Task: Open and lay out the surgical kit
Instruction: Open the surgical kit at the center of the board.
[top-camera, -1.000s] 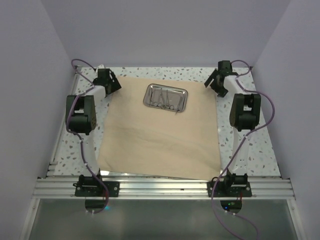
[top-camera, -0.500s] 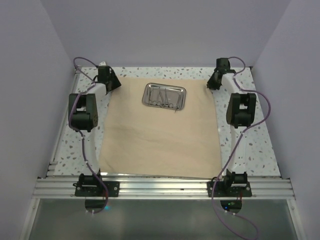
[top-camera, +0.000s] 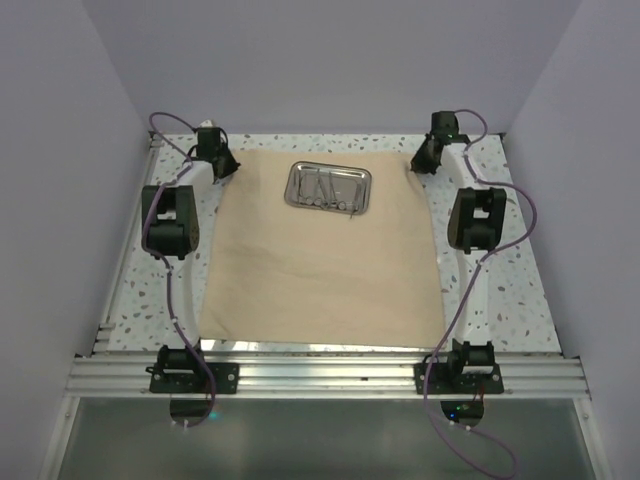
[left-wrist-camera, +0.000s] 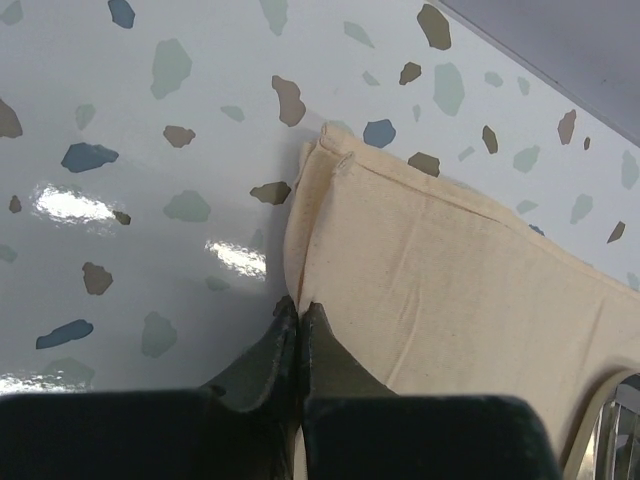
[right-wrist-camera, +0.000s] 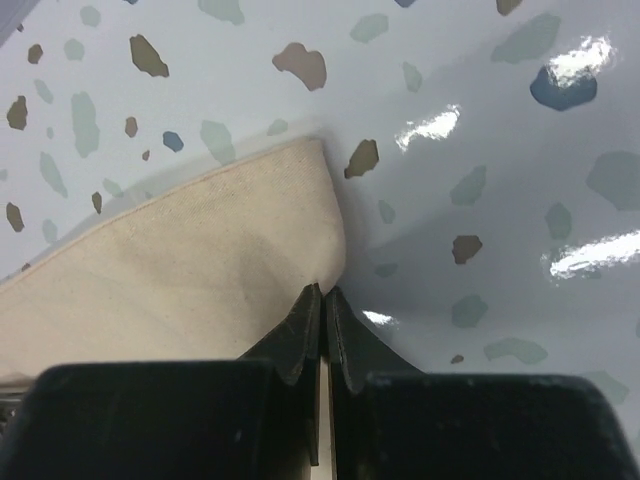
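Note:
The surgical kit lies opened out: a beige cloth wrap (top-camera: 320, 265) spread flat over the middle of the table, with a small shiny steel tray (top-camera: 329, 187) near its far edge. Slim metal instruments (top-camera: 322, 192) lie in the tray. My left gripper (top-camera: 224, 166) is at the cloth's far left corner, my right gripper (top-camera: 419, 163) at the far right corner. In the left wrist view the gripper (left-wrist-camera: 300, 308) is shut on the cloth's (left-wrist-camera: 450, 290) hemmed side edge. In the right wrist view the gripper (right-wrist-camera: 322, 292) is shut on the cloth's (right-wrist-camera: 200, 270) edge just below its corner.
The table is glossy white terrazzo (top-camera: 500, 290), bare in strips left and right of the cloth. Purple walls (top-camera: 330, 70) close in the back and both sides. An aluminium rail (top-camera: 320, 375) with the arm bases runs along the near edge. The tray's rim (left-wrist-camera: 608, 415) shows at the left wrist view's lower right.
Both grippers went from open to shut, pinching the cloth at its far corners. Both arms shifted slightly toward the back wall, and the cloth's far corners and the tray moved a little that way.

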